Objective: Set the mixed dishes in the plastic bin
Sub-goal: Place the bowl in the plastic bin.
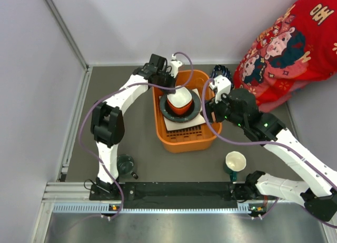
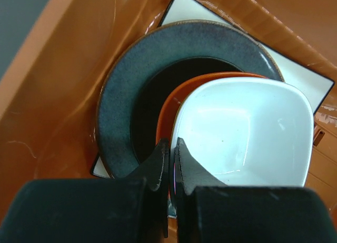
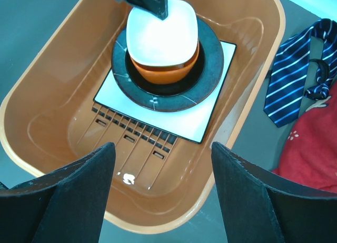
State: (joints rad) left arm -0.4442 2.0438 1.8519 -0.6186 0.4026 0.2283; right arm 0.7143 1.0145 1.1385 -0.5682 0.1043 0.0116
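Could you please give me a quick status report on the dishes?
Status: left pincer shut on bowl rim, right pincer open over bin. Bowls atop plates inside. Outside: mug, cup on table. Necktie beside bin.

- One orange plastic bin (image 3: 47,95) on the table (image 1: 137,143).
- Two plates: one white square plate (image 3: 184,119), one round blue-grey plate (image 3: 210,64).
- Two stacked bowls: one white inside, one orange.
- One dark teal cup (image 1: 125,164).
- One cream mug (image 1: 235,161).
- One striped blue necktie (image 3: 295,69).
- One red patterned cloth (image 1: 284,48).
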